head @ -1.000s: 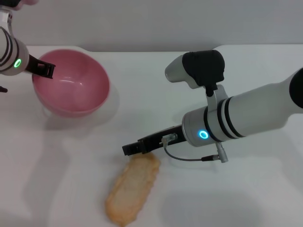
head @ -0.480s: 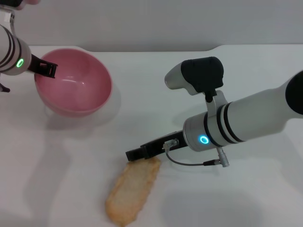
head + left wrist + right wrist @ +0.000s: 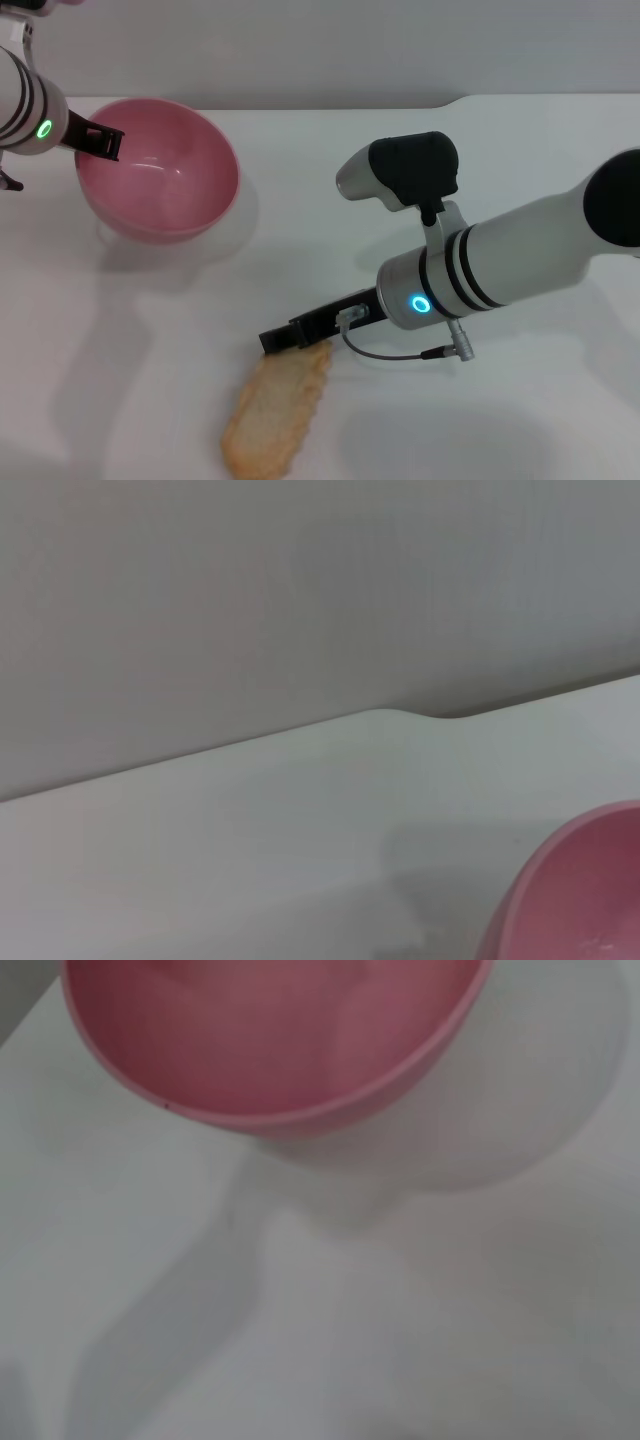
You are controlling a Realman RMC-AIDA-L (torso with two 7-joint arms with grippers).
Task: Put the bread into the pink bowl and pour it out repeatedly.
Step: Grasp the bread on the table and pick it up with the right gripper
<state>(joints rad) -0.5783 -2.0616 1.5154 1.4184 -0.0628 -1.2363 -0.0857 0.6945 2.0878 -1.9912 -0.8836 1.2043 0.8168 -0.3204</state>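
The pink bowl [image 3: 160, 170] is at the far left, tilted and held a little off the white table, with a shadow under it. My left gripper [image 3: 100, 143] is shut on its left rim. The bowl is empty; its edge shows in the left wrist view [image 3: 585, 890] and its inside in the right wrist view [image 3: 270, 1040]. The bread [image 3: 275, 415] lies flat on the table at the front centre, pale side up. My right gripper [image 3: 285, 338] is at the bread's far end, right over it.
The white table [image 3: 150, 340] ends at a grey wall at the back, with a step in its back edge [image 3: 455, 100]. A loose cable [image 3: 400, 350] hangs under my right wrist.
My right gripper has come down and slightly toward the front, onto the bread's far end. The bread has shifted a little toward the front. The bowl has drifted slightly right with my left gripper.
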